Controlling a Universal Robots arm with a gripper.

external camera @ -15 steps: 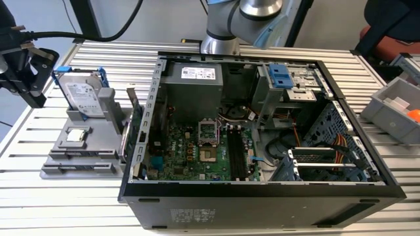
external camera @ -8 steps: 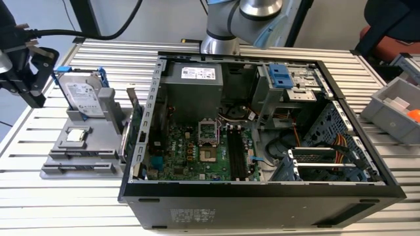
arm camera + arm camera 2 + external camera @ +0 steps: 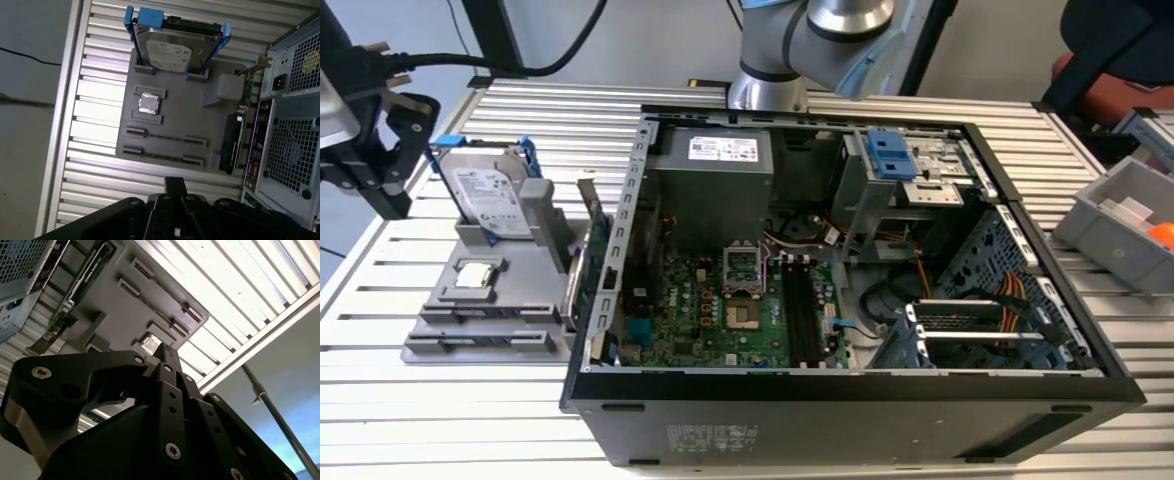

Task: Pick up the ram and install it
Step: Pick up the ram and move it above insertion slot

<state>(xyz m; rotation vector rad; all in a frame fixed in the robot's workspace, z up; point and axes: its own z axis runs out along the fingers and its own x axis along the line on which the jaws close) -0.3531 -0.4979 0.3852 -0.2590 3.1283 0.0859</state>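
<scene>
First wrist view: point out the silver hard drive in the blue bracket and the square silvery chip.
Silver hard drive (image 3: 167, 52): first wrist view, its label.
Square silvery chip (image 3: 148, 103): first wrist view, its centre.

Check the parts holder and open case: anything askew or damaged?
Nothing stands out. On the grey holder, the hard drive stands upright in its blue bracket and the processor chip lies flat in its recess. The open case shows no damage.

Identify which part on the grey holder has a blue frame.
The hard drive, standing upright; the processor chip and expansion card carry no blue.
</scene>
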